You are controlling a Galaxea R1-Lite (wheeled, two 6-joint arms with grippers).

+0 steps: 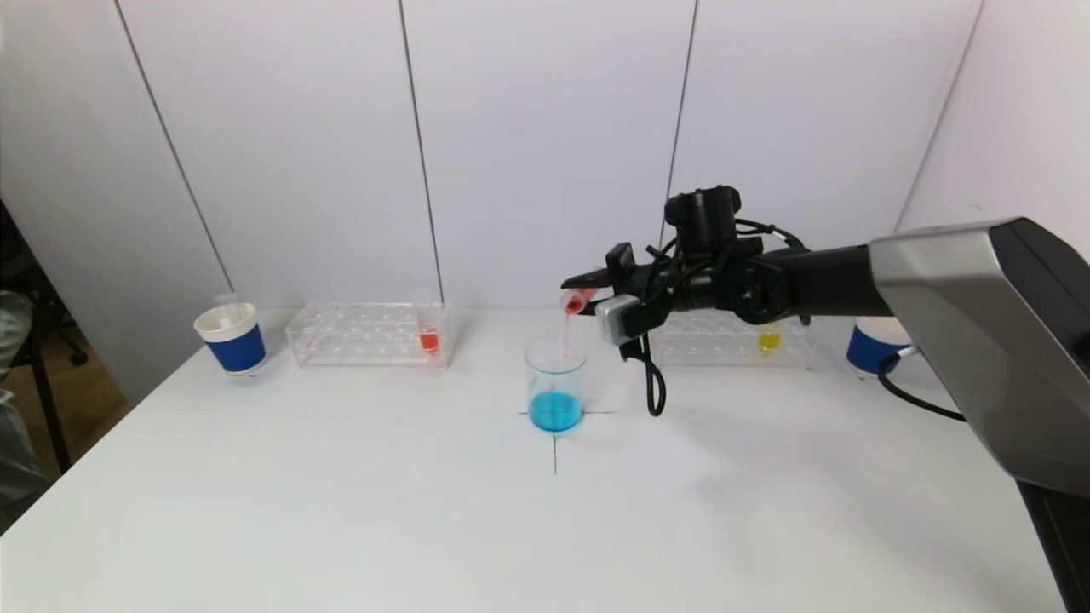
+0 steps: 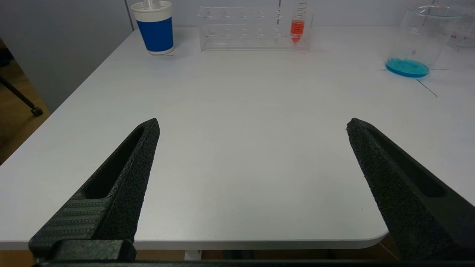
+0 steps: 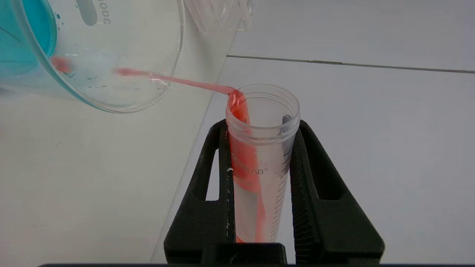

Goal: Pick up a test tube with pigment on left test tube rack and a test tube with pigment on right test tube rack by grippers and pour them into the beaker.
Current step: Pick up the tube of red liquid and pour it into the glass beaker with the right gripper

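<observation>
A glass beaker [image 1: 545, 366] with blue liquid at its bottom stands on a cross mark at the table's middle. My right gripper [image 1: 586, 288] is shut on a test tube [image 3: 259, 167] of red pigment, tilted mouth-down over the beaker's rim. A thin red stream [image 3: 185, 81] runs from the tube's lip into the beaker [image 3: 111, 55]. The left rack [image 1: 358, 336] holds a tube of red pigment [image 1: 429, 340]. In the right rack [image 1: 724, 345], partly behind my arm, stands a tube of yellow pigment [image 1: 769, 340]. My left gripper [image 2: 252, 122] hangs open and empty above the table's near left edge.
A blue-banded paper cup [image 1: 232, 338] stands left of the left rack. Another such cup [image 1: 870, 347] sits right of the right rack, half hidden by my right arm. A black cable [image 1: 653, 387] dangles from my right wrist just right of the beaker.
</observation>
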